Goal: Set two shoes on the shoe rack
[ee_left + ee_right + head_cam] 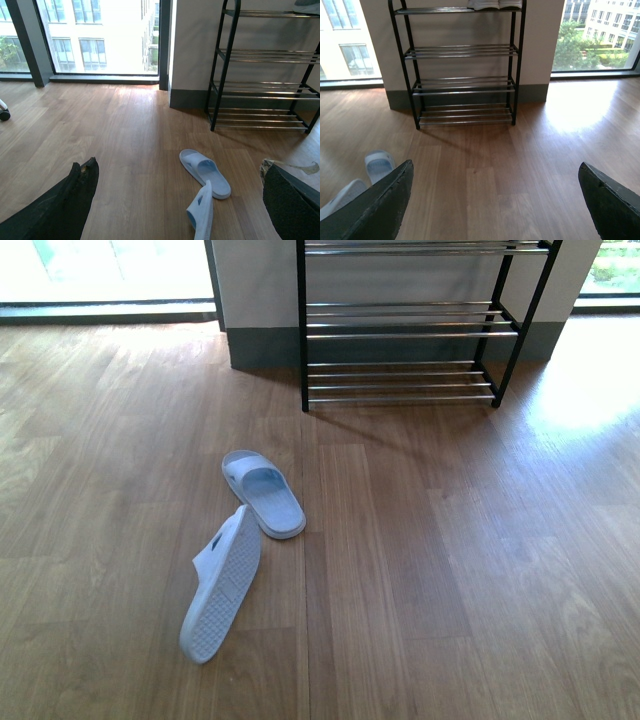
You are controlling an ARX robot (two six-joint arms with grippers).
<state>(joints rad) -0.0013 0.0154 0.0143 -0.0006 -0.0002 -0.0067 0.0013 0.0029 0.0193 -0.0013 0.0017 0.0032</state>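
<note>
Left end effector point(177, 167): jaws wide apart, nothing held. Right end effector point(495, 169): the same, wide and empty. Both are above the wooden floor point(450, 570).

Two pale blue slides lie on the floor, well short of the shoe rack point(400, 333) and nearer the left arm. The upright slide point(265, 495) sits sole-down. The tipped slide point(220, 585) is rolled onto its side with its tread showing, its toe just beside the other's heel.

Handling (judgement): one-piece rubber, so light, bendy and somewhat grippy. Pinch across the strap arch or the sole edge. The tipped slide offers its sole edge readily. The rods are thin, so set each slide down flat across several.
</note>
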